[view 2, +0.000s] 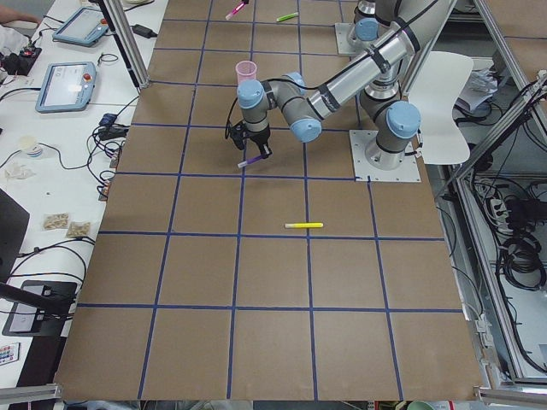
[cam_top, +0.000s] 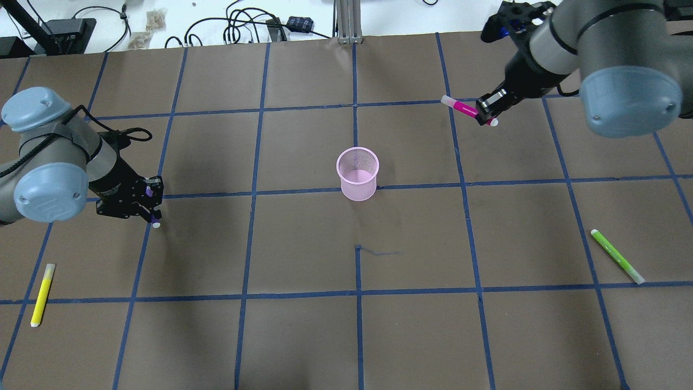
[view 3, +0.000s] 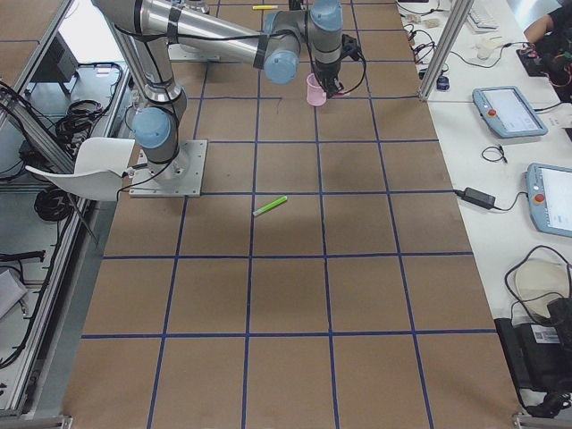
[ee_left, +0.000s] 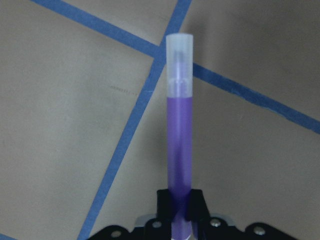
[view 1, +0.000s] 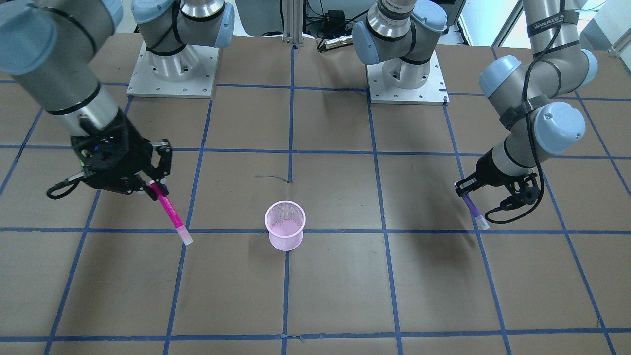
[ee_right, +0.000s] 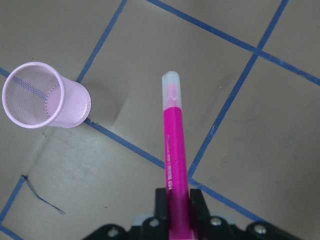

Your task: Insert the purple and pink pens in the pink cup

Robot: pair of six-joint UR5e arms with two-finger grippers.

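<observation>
The pink mesh cup [cam_top: 357, 173] stands upright and empty at the table's middle; it also shows in the front view [view 1: 285, 226] and the right wrist view [ee_right: 42, 96]. My right gripper [cam_top: 485, 112] is shut on the pink pen [cam_top: 464, 108], held in the air far right of the cup; the pen points out past the fingers in the right wrist view [ee_right: 173, 165]. My left gripper [cam_top: 147, 208] is shut on the purple pen [ee_left: 179, 135], held just above the table far left of the cup; it shows in the front view too [view 1: 474, 208].
A yellow pen [cam_top: 42, 294] lies near the table's left front. A green pen [cam_top: 616, 255] lies at the right front. Blue tape lines grid the brown table.
</observation>
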